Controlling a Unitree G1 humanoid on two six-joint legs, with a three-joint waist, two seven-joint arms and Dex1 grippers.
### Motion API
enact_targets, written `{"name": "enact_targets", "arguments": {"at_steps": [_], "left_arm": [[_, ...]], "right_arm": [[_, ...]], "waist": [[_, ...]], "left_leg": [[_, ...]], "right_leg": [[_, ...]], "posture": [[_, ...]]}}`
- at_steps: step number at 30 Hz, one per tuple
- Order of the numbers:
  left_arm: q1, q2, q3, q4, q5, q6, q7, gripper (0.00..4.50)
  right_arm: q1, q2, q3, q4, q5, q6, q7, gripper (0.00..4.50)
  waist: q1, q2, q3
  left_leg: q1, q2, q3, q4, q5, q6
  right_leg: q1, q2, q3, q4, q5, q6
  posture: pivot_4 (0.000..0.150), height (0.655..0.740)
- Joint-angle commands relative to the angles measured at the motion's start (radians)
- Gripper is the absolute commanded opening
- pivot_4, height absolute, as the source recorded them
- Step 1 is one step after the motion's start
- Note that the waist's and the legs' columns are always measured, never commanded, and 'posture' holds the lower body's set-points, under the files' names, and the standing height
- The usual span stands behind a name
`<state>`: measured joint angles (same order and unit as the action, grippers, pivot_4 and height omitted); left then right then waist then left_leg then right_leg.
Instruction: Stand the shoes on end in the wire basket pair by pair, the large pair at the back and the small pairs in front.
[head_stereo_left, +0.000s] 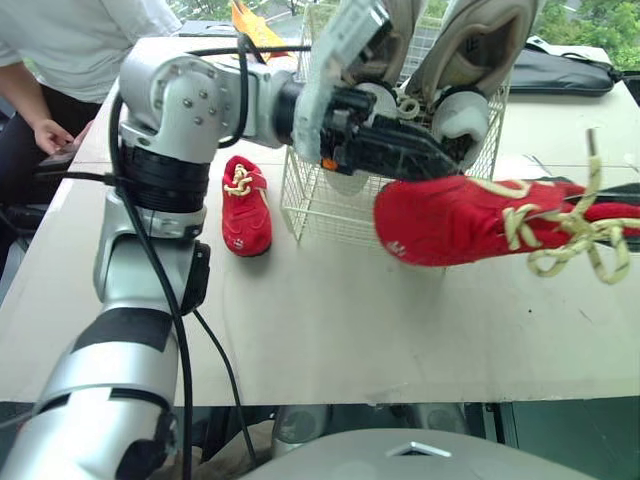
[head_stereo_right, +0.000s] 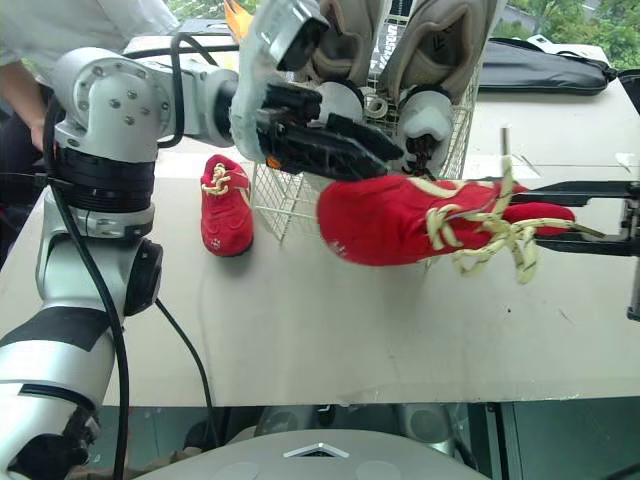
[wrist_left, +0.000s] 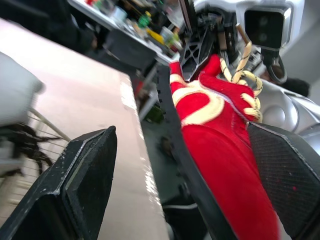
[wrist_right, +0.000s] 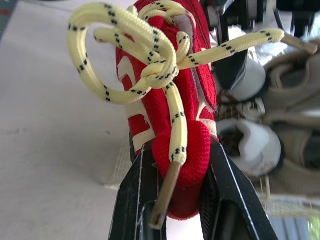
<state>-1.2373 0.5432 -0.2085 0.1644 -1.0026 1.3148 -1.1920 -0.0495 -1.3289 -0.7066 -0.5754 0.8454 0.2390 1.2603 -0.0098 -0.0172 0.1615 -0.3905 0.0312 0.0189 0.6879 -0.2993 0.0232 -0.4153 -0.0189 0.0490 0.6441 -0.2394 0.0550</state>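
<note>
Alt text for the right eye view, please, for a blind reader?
A red shoe is held above the table by the right gripper, in front of a wire basket holding shoes on end. A second red shoe lies on the table beside the basket.

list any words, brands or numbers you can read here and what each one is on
No text can be read in these views.
Red fabric shoe with cream laces, held off the table: small white marks near the toe, too small to read.
Beige shoes standing in the white wire basket: a dark mark inside one, too blurred to read.
</note>
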Motion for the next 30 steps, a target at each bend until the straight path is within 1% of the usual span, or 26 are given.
{"name": "enact_targets", "arguments": {"at_steps": [1,2,4,5,6,9,11,12,13,14,15,16,17,18,19,21,23,24,25,26,27,29,30], "left_arm": [[-0.043,-0.001,-0.035,-0.043,0.0,0.069,-0.041,4.5],[-0.043,0.002,-0.053,-0.055,0.005,0.082,-0.052,4.5],[-0.043,0.018,-0.076,-0.076,-0.001,0.122,-0.077,3.95],[-0.04,0.027,-0.078,-0.09,-0.011,0.142,-0.089,3.62],[-0.038,0.033,-0.076,-0.1,-0.023,0.165,-0.098,3.12],[-0.029,0.041,-0.061,-0.124,-0.034,0.192,-0.103,1.82],[-0.025,0.042,-0.038,-0.119,-0.034,0.205,-0.091,1.15],[-0.023,0.046,-0.024,-0.118,-0.036,0.211,-0.085,0.87],[-0.019,0.046,-0.004,-0.113,-0.04,0.217,-0.075,0.71],[-0.015,0.046,0.02,-0.103,-0.045,0.222,-0.063,0.69],[-0.005,0.05,0.041,-0.101,-0.042,0.218,-0.05,0.68],[0.006,0.054,0.058,-0.101,-0.038,0.212,-0.039,0.68],[0.023,0.056,0.084,-0.102,-0.04,0.205,-0.027,0.67],[0.038,0.06,0.116,-0.1,-0.047,0.21,-0.012,0.67],[0.052,0.061,0.142,-0.102,-0.054,0.215,0.003,0.66],[0.088,0.065,0.192,-0.127,-0.062,0.203,0.029,0.65],[0.118,0.052,0.255,-0.142,-0.083,0.187,0.053,0.65],[0.142,0.018,0.33,-0.151,-0.112,0.157,0.098,0.65],[0.16,-0.009,0.385,-0.16,-0.134,0.135,0.136,0.65],[0.19,-0.047,0.444,-0.192,-0.153,0.086,0.188,0.65],[0.214,-0.084,0.485,-0.222,-0.173,0.046,0.233,0.65],[0.241,-0.132,0.52,-0.263,-0.195,0.009,0.303,0.65],[0.248,-0.157,0.523,-0.28,-0.198,-0.017,0.329,0.65]], "right_arm": [[-0.206,-0.008,0.204,0.036,-0.014,-0.083,-0.026,0.05],[-0.288,0.003,0.283,0.037,-0.029,-0.096,-0.041,0.05],[-0.403,0.034,0.386,0.043,-0.052,-0.092,-0.04,0.05],[-0.446,0.052,0.423,0.058,-0.076,-0.096,-0.027,0.04],[-0.481,0.067,0.454,0.072,-0.094,-0.099,-0.015,0.04],[-0.544,0.101,0.5,0.089,-0.112,-0.085,0.007,0.03],[-0.56,0.107,0.512,0.085,-0.108,-0.042,0.003,0.03],[-0.562,0.097,0.516,0.082,-0.088,0.006,-0.001,0.03],[-0.557,0.085,0.513,0.078,-0.067,0.042,0.004,0.03],[-0.556,0.07,0.508,0.083,-0.024,0.102,0.008,0.03],[-0.559,0.072,0.498,0.089,0.019,0.153,-0.008,0.53],[-0.563,0.076,0.491,0.091,0.025,0.171,-0.017,1.06],[-0.548,0.077,0.48,0.087,0.024,0.185,-0.019,1.43],[-0.53,0.091,0.463,0.087,0.007,0.181,-0.037,1.99],[-0.512,0.105,0.445,0.087,-0.007,0.178,-0.055,2.43],[-0.456,0.124,0.385,0.085,0.002,0.208,-0.09,3.52],[-0.383,0.131,0.316,0.073,0.044,0.265,-0.093,4.41],[-0.312,0.155,0.247,0.073,0.099,0.341,-0.136,4.5],[-0.259,0.174,0.193,0.073,0.14,0.397,-0.168,4.5],[-0.182,0.207,0.123,0.075,0.223,0.49,-0.249,4.5],[-0.122,0.252,0.073,0.07,0.328,0.54,-0.343,4.5],[-0.054,0.303,0.013,0.052,0.468,0.596,-0.45,4.5],[-0.026,0.332,0.007,0.026,0.517,0.598,-0.499,4.5]], "waist": [[-0.006,0.0,0.0],[-0.007,0.002,0.001],[-0.006,0.004,0.002],[-0.006,0.004,0.002],[-0.006,0.004,0.002],[-0.002,0.004,0.003],[0.003,0.004,0.003],[0.003,0.004,0.003],[0.003,0.004,0.003],[0.002,0.004,0.003],[0.001,0.004,0.003],[0.0,0.004,0.003],[-0.001,0.004,0.003],[-0.002,0.004,0.003],[-0.003,0.004,0.003],[-0.003,0.004,0.003],[-0.002,0.004,0.003],[0.003,0.004,0.003],[0.006,0.004,0.003],[0.01,0.003,0.003],[0.018,0.002,0.002],[0.025,0.001,0.001],[0.025,0.001,0.001]], "left_leg": [[-0.001,0.0,0.0,0.0,0.0,0.0],[-0.001,0.0,-0.001,0.001,0.0,0.0],[0.0,0.0,-0.001,0.001,0.0,0.0],[-0.001,0.0,-0.001,0.001,0.0,0.0],[-0.001,0.0,-0.002,0.001,0.0,0.0],[-0.007,0.0,-0.001,0.002,0.002,-0.004],[-0.009,0.0,-0.001,0.003,0.003,-0.005],[-0.01,0.0,-0.001,0.004,0.003,-0.005],[-0.01,0.0,-0.001,0.004,0.003,-0.005],[-0.01,0.0,0.0,0.005,0.003,-0.004],[-0.01,0.0,0.0,0.006,0.003,-0.004],[-0.01,0.0,0.0,0.006,0.002,-0.004],[-0.01,0.001,0.0,0.007,0.002,-0.004],[-0.01,0.001,0.0,0.008,0.002,-0.004],[-0.01,0.001,0.0,0.009,0.001,-0.001],[-0.01,0.001,-0.001,0.011,0.0,0.0],[-0.01,0.001,-0.001,0.012,0.0,0.0],[-0.01,0.001,0.0,0.012,0.0,0.0],[-0.011,0.001,-0.001,0.012,0.0,-0.001],[-0.011,0.002,-0.002,0.012,0.0,-0.001],[-0.012,0.005,-0.002,0.015,0.001,-0.002],[-0.012,0.005,-0.002,0.015,0.002,-0.004],[-0.013,0.005,-0.002,0.015,0.003,-0.004]], "right_leg": [[-0.001,0.0,0.0,0.0,0.0,0.0],[-0.002,0.0,0.001,0.002,0.0,0.0],[-0.004,0.0,0.002,0.004,0.0,0.0],[-0.004,0.001,0.002,0.004,0.0,0.0],[-0.005,0.001,0.001,0.005,0.0,0.0],[-0.013,0.001,0.003,0.012,0.0,0.0],[-0.016,0.0,0.003,0.014,0.0,0.0],[-0.016,0.0,0.003,0.014,0.0,0.0],[-0.016,0.0,0.003,0.014,0.0,0.0],[-0.016,0.0,0.004,0.014,0.0,0.0],[-0.016,0.0,0.004,0.015,0.0,0.0],[-0.016,0.0,0.004,0.016,0.0,0.0],[-0.016,0.0,0.004,0.016,0.0,0.0],[-0.016,0.0,0.004,0.017,0.0,0.0],[-0.016,0.0,0.004,0.018,0.0,0.0],[-0.016,0.001,0.004,0.019,0.0,0.0],[-0.016,0.001,0.004,0.02,0.0,0.0],[-0.016,0.001,0.004,0.02,0.0,0.0],[-0.016,0.001,0.003,0.02,0.0,0.0],[-0.015,0.0,0.003,0.02,0.0,0.0],[-0.015,0.0,0.002,0.019,0.0,0.001],[-0.014,-0.001,0.002,0.019,0.0,0.001],[-0.014,-0.001,0.002,0.019,0.0,0.001]], "posture": [[0.15,0.74],[0.15,0.74],[0.15,0.74],[0.15,0.74],[0.15,0.74],[0.15,0.74],[0.15,0.74],[0.15,0.74],[0.15,0.74],[0.15,0.74],[0.15,0.74],[0.15,0.74],[0.15,0.74],[0.15,0.74],[0.15,0.74],[0.15,0.74],[0.15,0.74],[0.15,0.74],[0.15,0.74],[0.15,0.74],[0.15,0.74],[0.15,0.74],[0.15,0.74]]}}
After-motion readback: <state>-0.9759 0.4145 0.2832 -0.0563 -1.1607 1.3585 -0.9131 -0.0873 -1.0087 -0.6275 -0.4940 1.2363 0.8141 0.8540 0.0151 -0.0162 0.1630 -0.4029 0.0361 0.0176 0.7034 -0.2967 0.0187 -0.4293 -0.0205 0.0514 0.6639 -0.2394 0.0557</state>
